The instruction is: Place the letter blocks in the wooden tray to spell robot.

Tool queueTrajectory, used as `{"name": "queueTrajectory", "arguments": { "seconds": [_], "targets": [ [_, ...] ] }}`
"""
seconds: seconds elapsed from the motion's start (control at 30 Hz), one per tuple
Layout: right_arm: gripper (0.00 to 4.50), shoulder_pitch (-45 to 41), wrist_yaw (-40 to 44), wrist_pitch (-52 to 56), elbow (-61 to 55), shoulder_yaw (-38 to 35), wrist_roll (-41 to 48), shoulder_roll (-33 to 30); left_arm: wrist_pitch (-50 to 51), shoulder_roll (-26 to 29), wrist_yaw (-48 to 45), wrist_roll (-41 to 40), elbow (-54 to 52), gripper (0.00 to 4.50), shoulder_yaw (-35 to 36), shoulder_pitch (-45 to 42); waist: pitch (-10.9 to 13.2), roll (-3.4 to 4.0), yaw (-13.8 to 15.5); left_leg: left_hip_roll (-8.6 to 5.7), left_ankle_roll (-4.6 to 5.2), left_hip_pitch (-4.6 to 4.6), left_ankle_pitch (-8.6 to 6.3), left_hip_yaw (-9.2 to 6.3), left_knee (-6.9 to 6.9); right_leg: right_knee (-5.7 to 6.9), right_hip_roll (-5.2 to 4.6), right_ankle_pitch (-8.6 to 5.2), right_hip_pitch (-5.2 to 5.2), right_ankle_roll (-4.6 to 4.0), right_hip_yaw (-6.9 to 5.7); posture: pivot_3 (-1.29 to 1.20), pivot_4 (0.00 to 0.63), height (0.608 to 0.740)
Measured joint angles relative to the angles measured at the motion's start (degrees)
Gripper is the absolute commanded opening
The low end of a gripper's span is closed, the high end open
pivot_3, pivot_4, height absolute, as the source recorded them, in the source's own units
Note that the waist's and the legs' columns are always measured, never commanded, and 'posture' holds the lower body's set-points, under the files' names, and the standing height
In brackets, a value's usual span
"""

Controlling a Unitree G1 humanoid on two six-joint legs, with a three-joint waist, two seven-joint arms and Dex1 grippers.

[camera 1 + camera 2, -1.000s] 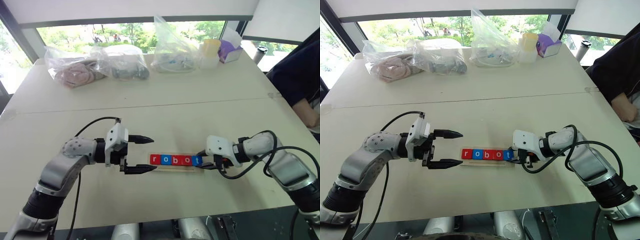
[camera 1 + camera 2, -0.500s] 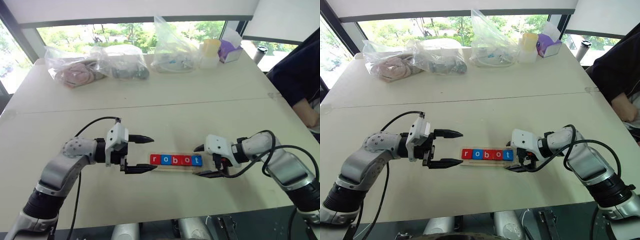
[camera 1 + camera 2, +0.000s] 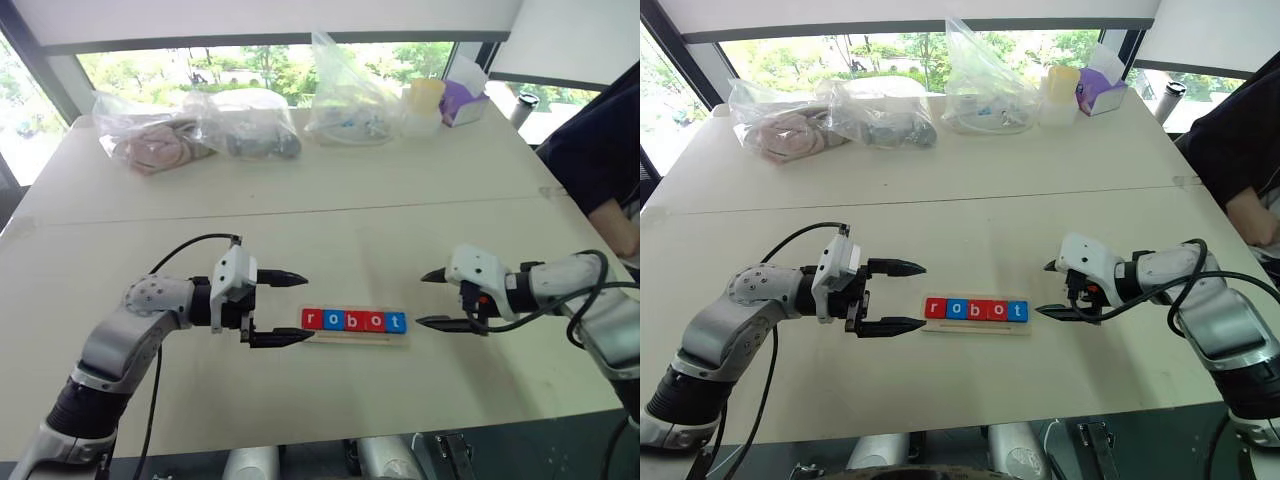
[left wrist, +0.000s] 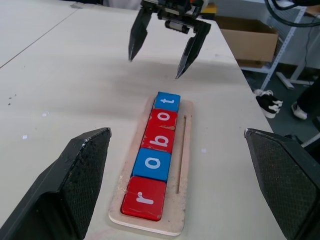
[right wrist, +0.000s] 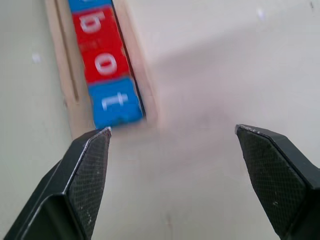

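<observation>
Five letter blocks lie in a row in the wooden tray (image 3: pixel 355 338) and read r (image 3: pixel 311 319), o (image 3: pixel 332 320), b (image 3: pixel 353 321), o (image 3: pixel 374 321), t (image 3: pixel 395 322); the r, b and second o are red, the other two blue. My left gripper (image 3: pixel 308 306) hovers open just off the tray's left end, level with the red r (image 4: pixel 145 197), with nothing between its fingers. A short way off the right end, my right gripper (image 3: pixel 420 299) is open and empty, clear of the blue t (image 5: pixel 114 102). The left wrist view shows that same right gripper (image 4: pixel 154 67) beyond the tray.
Along the table's far edge sit clear plastic bags (image 3: pixel 190 135), another bag (image 3: pixel 345 100), a yellow cup (image 3: pixel 421 105) and a purple box (image 3: pixel 460 100). A person's dark sleeve (image 3: pixel 600 150) is at the right edge. A seam (image 3: pixel 300 212) crosses the tabletop.
My right gripper opened off the blue t block at the tray's right end, then drew back to the right and rose a little. The left gripper stayed still and open.
</observation>
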Motion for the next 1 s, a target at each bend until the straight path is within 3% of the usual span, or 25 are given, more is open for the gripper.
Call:
{"name": "queueTrajectory", "arguments": {
  "seconds": [0.77, 1.0],
  "targets": [
    [4.08, -0.2, -4.5, -3.7, 2.3, 5.1, -2.3, 5.2, 1.0, 0.1, -0.9, 0.0, 0.2, 4.50, 0.0, -1.0, 0.0, 0.01, 0.0, 0.00, 0.00, 0.04, 0.00, 0.00, 0.00, 0.07, 0.03, 0.02, 0.00, -0.01, 0.00, 0.00, 0.150, 0.740],
    [4.08, -0.2, -4.2, -4.1, 2.2, 4.9, -2.8, 3.8, 1.6, 0.6, -0.8, 0.0, -0.1, 4.50, 0.0, -0.5, 0.0, 0.01, 0.0, 0.00, 0.00, 0.03, 0.00, 0.00, 0.00, 0.07, 0.02, 0.02, 0.00, -0.01, 0.00, 0.00, 0.150, 0.740]
  ]
}}
